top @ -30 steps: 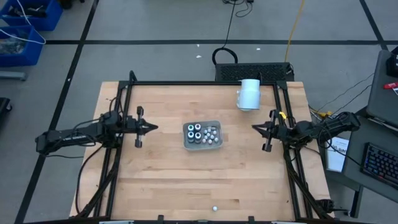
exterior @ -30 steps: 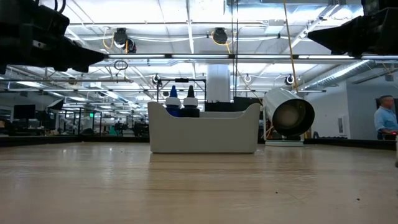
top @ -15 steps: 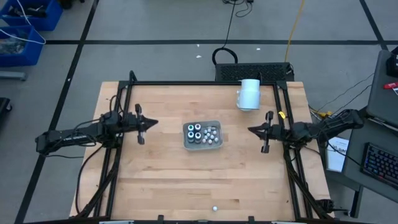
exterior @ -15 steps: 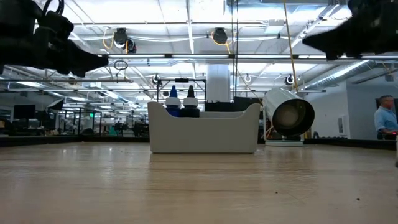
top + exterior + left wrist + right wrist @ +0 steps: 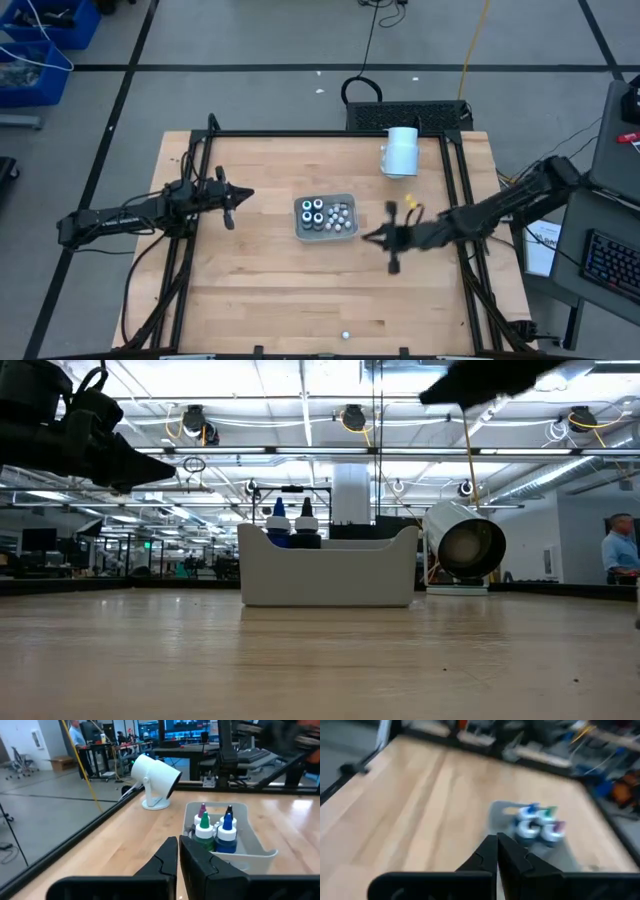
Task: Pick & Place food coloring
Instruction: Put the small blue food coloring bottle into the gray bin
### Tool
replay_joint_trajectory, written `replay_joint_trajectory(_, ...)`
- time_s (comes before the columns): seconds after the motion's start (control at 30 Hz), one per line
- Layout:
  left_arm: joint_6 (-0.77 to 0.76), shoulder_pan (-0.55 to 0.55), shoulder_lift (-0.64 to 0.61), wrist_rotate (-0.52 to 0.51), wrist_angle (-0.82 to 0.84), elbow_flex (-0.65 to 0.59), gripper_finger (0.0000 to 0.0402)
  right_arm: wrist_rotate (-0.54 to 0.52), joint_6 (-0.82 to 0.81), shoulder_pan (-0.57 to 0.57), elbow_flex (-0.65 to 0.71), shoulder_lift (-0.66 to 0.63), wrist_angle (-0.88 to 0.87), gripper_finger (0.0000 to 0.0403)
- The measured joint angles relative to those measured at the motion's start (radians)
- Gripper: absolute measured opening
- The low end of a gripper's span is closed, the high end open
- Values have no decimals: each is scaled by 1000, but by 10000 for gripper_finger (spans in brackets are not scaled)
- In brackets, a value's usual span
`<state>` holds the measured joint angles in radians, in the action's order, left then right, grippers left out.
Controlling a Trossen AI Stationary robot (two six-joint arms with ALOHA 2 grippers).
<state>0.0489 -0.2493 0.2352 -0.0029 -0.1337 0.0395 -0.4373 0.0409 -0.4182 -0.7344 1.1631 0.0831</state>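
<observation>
The food coloring bottles (image 5: 315, 213), small and dark with coloured tops, stand in the left half of a pale grey tray (image 5: 350, 198) at the table's middle, beside whitish bead-like pieces (image 5: 342, 217). The bottles also show in the low view (image 5: 291, 525), the left wrist view (image 5: 215, 827) and the right wrist view (image 5: 537, 827). My left gripper (image 5: 248, 193) hovers shut to the tray's left, pointing at it (image 5: 178, 851). My right gripper (image 5: 366, 238) hovers shut just off the tray's near right corner, its tips aimed at the bottles (image 5: 497, 845).
A large white cylindrical lamp head sits tilted on a small stand near the far edge, right of centre. A small white ball (image 5: 345, 335) sits near the front edge. Black frame rails (image 5: 190, 260) run along both table sides. A person (image 5: 620, 550) stands far off in the room.
My right gripper has swung from the table's right side toward the tray, going left and a little toward the near edge, still shut. My left gripper has stayed in place and rolled slightly about its own axis. The tray and bottles have not moved.
</observation>
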Motion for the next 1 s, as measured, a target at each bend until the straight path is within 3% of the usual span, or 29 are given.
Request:
replay_joint_trajectory(0.27,-64,3,0,2,-15,1,4,-4,-207,-115,-541,394,-539,0)
replay_joint_trajectory(0.47,-66,3,0,2,-28,1,22,9,-247,-162,-821,595,-732,0)
replay_joint_trajectory(0.73,-54,2,0,2,-38,1,41,128,-276,-215,-946,717,-753,18)
replay_joint_trajectory(1.0,-54,3,0,3,-44,1,42,152,-344,-254,-943,791,-761,133)
